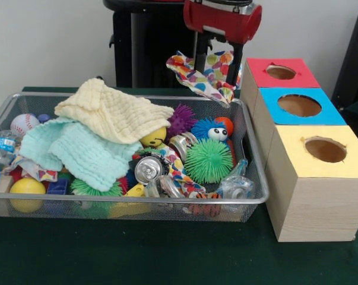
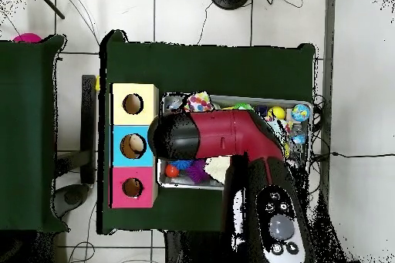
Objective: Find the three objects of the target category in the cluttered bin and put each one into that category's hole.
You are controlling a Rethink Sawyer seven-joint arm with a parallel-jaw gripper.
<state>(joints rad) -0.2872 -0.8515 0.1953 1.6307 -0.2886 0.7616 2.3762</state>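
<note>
Currently the pincer (image 1: 217, 74) is open, with a polka-dot cloth (image 1: 205, 74) hanging on it, held up clear of the wire bin (image 1: 253, 178) above the side nearest the boxes. Cloth hangs limp w/ folds drooping, so it looks fully lifted free of the clutter; judged: not in transfer toward a hole.

Three wooden boxes stand in a row just beside the bin: red-top box (image 1: 279, 72), blue-top box (image 1: 298, 105), yellow-top box (image 1: 324, 149), each w/ a round hole on top. Blue one is closest to the pincer; which hole belongs to cloths can't be told.

Overhead: arm (image 2: 224, 135) reaches across the bin and covers most of it, head end near the blue-top box.

Other cloths left in bin: yellow cloth (image 1: 110, 110) draped over mint cloth (image 1: 78, 151), both atop toys, so easy top grabs. Green spiky ball (image 1: 208, 160), drinks can (image 1: 148, 169), baseball (image 1: 24, 123) lie around them: distractors, prob. other categories.

Risk: trailing cloth edge may snag the bin rim.
</note>
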